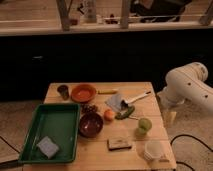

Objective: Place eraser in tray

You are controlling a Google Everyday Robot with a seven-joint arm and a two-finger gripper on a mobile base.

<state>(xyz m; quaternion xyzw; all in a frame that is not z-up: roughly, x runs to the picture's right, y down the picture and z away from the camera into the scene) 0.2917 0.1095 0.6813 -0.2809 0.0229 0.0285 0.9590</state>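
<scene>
From my seat the task looks unstarted. What I take for the eraser, a flat rectangular block with a light tan top, lies on the bench near the front edge, between the dark red bowl and the white cup. It is well apart from the green tray. The tray already holds a grey-blue block, sponge-like, in its near corner. The white arm stands off the right side of the bench, touching nothing. The end effector seems to hang at the arm's lower end, just beside the bench's right edge. I cannot tell how it is set or whether it holds anything. Reach, grasp, carry and release all remain.
</scene>
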